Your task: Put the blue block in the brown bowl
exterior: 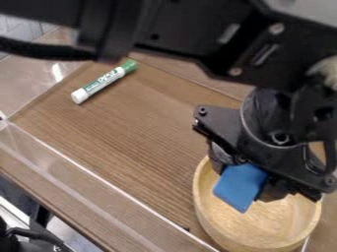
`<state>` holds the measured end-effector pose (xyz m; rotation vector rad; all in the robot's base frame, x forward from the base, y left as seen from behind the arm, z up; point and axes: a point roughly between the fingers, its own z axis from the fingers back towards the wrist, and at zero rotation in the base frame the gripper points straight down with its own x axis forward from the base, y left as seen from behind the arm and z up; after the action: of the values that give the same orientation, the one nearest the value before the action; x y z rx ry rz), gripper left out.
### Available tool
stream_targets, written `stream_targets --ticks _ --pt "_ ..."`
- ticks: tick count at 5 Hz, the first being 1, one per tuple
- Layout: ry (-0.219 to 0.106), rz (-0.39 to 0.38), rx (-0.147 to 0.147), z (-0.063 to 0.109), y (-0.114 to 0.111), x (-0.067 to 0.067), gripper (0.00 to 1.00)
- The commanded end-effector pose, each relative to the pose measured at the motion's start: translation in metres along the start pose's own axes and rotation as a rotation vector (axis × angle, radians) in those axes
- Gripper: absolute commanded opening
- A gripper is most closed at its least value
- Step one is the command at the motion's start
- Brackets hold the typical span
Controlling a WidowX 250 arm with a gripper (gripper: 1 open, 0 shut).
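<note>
While the claw (pixel 250 169) is clamped on the blue block (pixel 241 186), the block hangs just inside the brown bowl (pixel 222 222) beneath it. The block looks light, stiff and matte, best pinched across flat faces. One block, one bowl, one marker (pixel 104 81) far off on the worktop (pixel 132 128).

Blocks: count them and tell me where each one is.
1. The blue block is held in the gripper, over the brown bowl. The arm may hide others.
</note>
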<state>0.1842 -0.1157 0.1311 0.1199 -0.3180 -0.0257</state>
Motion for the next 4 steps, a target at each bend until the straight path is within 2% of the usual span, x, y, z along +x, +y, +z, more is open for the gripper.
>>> stream_targets --ticks 1,2,3,4 --pt "-0.023 0.038 -0.045 0.0144 -0.0004 0.0141 0.0" --pt "-0.015 0.054 -0.05 0.0217 0.0033 0.0134 0.0" --pt "-0.03 0.06 -0.061 0.0201 0.0043 0.0141 1.0" --pt "-0.023 0.067 -0.069 0.0144 0.0018 0.0107 1.0"
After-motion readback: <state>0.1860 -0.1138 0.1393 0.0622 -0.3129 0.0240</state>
